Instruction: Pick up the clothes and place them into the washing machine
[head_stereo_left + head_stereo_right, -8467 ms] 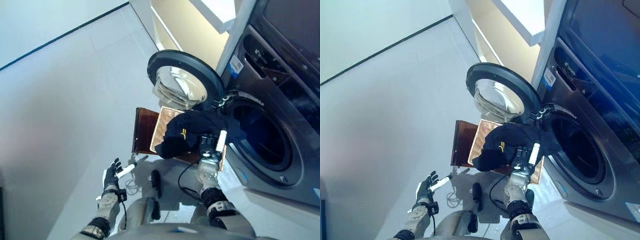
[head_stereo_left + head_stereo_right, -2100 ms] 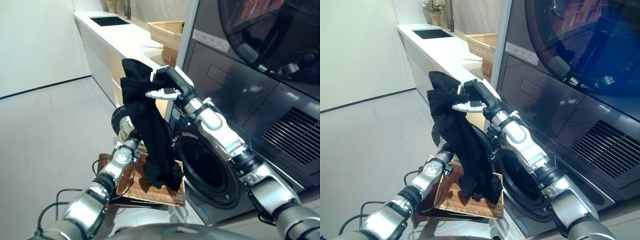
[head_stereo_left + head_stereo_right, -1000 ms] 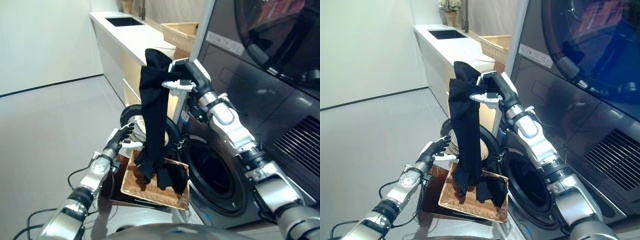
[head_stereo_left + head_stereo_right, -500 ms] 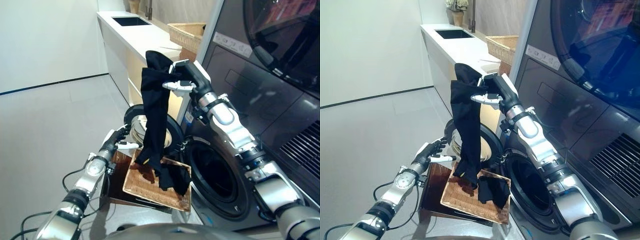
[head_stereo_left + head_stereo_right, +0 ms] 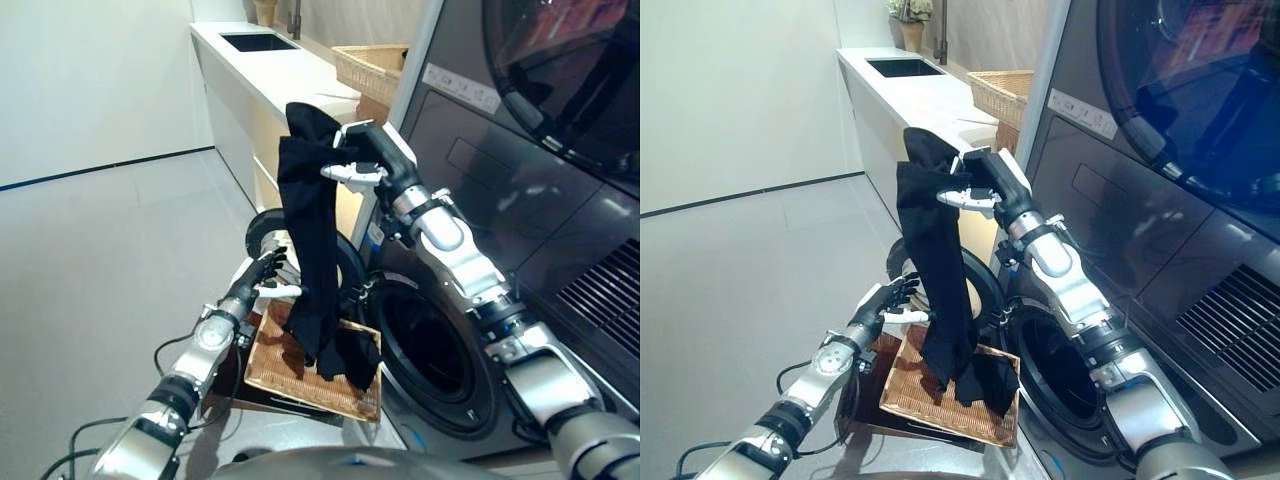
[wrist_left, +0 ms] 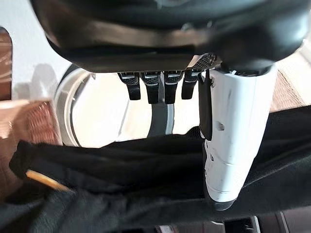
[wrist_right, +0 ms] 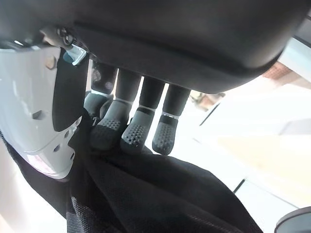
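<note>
We reach our left hand (image 5: 262,280), fingers relaxed and holding nothing, just beside the black garment (image 5: 312,250) hanging over the wicker basket (image 5: 290,372). Our right hand (image 5: 367,160) pinches its top, raised high. We judge the trailing hem could snag on the basket or the open door (image 5: 268,240) before reaching the washing machine drum (image 5: 430,345). Farther back stands a counter (image 5: 275,75).

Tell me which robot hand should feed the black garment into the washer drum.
Right. The right robot hand already pinches the black garment at its top, above the open drum. The left robot hand is open, low beside the hanging cloth over the wicker basket, holding nothing.
</note>
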{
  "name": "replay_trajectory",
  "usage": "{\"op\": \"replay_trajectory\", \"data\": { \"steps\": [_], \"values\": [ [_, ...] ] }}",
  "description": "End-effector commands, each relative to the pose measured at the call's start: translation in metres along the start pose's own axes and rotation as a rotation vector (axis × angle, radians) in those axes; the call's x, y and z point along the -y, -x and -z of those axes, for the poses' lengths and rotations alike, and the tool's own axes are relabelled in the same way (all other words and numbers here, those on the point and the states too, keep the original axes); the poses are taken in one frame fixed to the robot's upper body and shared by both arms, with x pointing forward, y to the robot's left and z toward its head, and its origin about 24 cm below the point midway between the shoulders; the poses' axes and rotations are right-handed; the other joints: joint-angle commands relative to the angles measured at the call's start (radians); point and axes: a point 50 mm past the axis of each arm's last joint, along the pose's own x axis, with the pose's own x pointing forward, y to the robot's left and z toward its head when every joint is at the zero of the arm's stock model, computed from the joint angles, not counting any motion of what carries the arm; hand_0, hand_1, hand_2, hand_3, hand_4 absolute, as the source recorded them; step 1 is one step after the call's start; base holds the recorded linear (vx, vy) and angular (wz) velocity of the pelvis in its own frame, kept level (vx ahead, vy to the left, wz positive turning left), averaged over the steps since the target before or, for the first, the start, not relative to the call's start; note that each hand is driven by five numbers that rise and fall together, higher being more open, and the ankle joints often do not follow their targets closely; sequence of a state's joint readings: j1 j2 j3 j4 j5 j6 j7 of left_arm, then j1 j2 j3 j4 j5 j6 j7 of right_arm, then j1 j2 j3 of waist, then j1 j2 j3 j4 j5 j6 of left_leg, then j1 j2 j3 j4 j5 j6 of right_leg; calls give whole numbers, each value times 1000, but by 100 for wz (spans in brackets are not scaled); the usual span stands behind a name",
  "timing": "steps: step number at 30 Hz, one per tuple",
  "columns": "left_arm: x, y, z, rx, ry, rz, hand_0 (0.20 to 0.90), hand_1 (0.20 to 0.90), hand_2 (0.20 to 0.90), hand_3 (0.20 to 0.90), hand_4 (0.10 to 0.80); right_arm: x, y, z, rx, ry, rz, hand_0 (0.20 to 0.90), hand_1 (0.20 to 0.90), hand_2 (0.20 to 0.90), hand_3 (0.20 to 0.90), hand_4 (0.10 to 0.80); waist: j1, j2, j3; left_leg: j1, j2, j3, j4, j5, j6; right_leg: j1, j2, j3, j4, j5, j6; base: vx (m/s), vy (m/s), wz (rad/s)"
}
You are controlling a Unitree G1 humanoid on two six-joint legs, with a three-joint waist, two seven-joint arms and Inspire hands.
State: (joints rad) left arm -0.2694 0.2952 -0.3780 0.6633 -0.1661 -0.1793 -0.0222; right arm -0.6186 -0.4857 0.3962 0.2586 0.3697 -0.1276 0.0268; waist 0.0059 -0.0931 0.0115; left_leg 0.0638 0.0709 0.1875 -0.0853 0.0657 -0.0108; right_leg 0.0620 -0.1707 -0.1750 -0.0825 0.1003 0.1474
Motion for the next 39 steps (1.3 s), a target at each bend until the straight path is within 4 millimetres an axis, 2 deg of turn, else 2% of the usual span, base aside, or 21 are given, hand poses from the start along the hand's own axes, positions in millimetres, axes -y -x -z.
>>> {"op": "replay_trajectory", "data": {
  "steps": [1, 20, 30, 37, 38, 39],
  "values": [
    [12, -32, -84, 294, -75, 66, 900, 900, 900, 900, 800, 7, -26, -59, 254, -7, 14, 200, 200, 200, 200, 300, 19, 3, -86, 35, 3, -14, -2, -29, -41, -1, -5, -4, 15, 43, 12, 0, 0, 0],
    [46, -47, -109, 324, -72, 151, 900, 900, 900, 900, 800, -17, -30, -62, 272, -54, -73, 200, 200, 200, 200, 300, -1, 6, -88, 33, 4, -10, -2, -30, -40, -6, -3, 4, 11, 47, 13, -1, 0, -1],
    [32, -55, -99, 247, -67, 53, 900, 900, 900, 900, 800, -27, -13, -70, 342, -125, -127, 200, 200, 200, 200, 300, -16, 10, -90, 38, 4, -4, -2, -29, -40, -8, 0, 11, 12, 47, 14, 1, 0, 0],
    [23, -57, -93, 214, -41, 14, 900, 900, 900, 900, 800, -25, -6, -71, 356, -147, -128, 200, 200, 200, 200, 300, -22, 13, -92, 39, 5, 2, -2, -30, -41, -10, -1, 13, 12, 48, 15, 11, 1, -6],
    [23, -56, -92, 210, -41, 13, 842, 842, 842, 842, 759, -25, -5, -70, 353, -148, -126, 200, 200, 200, 200, 300, -23, 13, -92, 39, 5, 2, -2, -31, -41, -10, -1, 14, 12, 48, 15, 0, 0, 0],
    [23, -57, -92, 209, -40, 11, 900, 900, 900, 900, 800, -25, -5, -70, 351, -149, -129, 200, 200, 200, 200, 300, -23, 13, -93, 39, 5, 3, -2, -31, -41, -10, 0, 15, 12, 48, 15, 0, 0, 0]
  ]
}}
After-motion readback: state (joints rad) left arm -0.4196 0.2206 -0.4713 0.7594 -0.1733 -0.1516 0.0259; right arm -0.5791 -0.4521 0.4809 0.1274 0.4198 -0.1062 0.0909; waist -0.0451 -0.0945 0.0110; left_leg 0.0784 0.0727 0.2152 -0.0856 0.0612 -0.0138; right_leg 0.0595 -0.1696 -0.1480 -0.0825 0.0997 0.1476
